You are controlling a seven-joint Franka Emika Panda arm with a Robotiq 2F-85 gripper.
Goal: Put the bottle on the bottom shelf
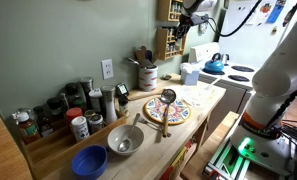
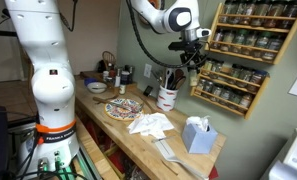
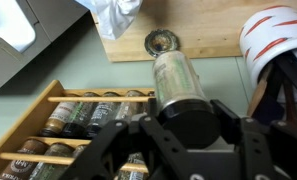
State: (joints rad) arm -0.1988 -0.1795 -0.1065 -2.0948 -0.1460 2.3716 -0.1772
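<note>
My gripper (image 3: 183, 118) is shut on a spice bottle (image 3: 176, 78) with a greenish label and a black cap, gripped at the cap end. In an exterior view the gripper (image 2: 191, 55) hangs just in front of the honey-brown wooden spice rack (image 2: 240, 50), level with its middle tiers. The bottom shelf (image 2: 220, 97) lies below the gripper and holds several dark-capped jars. In an exterior view the gripper (image 1: 180, 27) is beside the rack (image 1: 168, 38) at the far end of the counter. The wrist view shows rack tiers with jars (image 3: 83, 108) to the left of the bottle.
A white utensil crock (image 2: 168, 97) stands on the counter under the rack, with a tissue box (image 2: 196, 134), crumpled paper (image 2: 150, 124) and a patterned plate (image 2: 123, 108). A white-and-red striped container (image 3: 276, 40) is at the wrist view's right. Bowls (image 1: 125, 140) and jars (image 1: 58, 112) sit nearer.
</note>
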